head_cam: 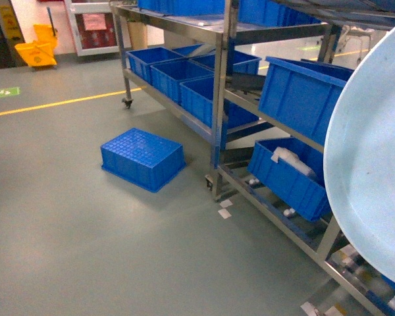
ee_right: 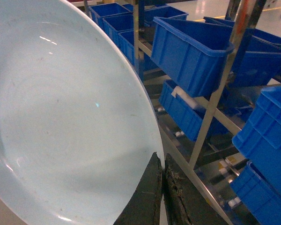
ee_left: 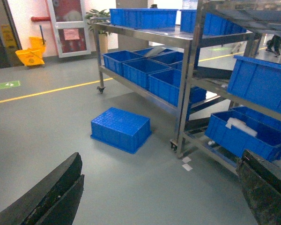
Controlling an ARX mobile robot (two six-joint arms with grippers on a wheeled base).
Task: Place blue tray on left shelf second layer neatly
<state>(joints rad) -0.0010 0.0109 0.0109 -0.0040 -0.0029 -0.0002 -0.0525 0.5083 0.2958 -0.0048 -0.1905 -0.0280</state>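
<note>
The blue tray (head_cam: 375, 158) is a pale round dish held up on edge, filling the right side of the head view. It takes up most of the right wrist view (ee_right: 61, 117). My right gripper (ee_right: 160, 157) is shut on its lower rim, with both dark fingers pressed together over the edge. The left shelf (head_cam: 218, 85) is a steel rack to the tray's left, and its post (ee_left: 187, 84) shows in the left wrist view. Several blue crates (head_cam: 178, 72) sit on its middle tier. My left gripper (ee_left: 161, 154) hangs open over bare floor, holding nothing.
An upturned blue crate (head_cam: 143, 157) lies on the floor in front of the rack. A second rack to the right holds tilted blue bins (head_cam: 303, 92). A yellow mop bucket (head_cam: 38, 49) stands far back left, by a yellow floor line (head_cam: 59, 102). White paper scraps (head_cam: 224, 209) lie near the post.
</note>
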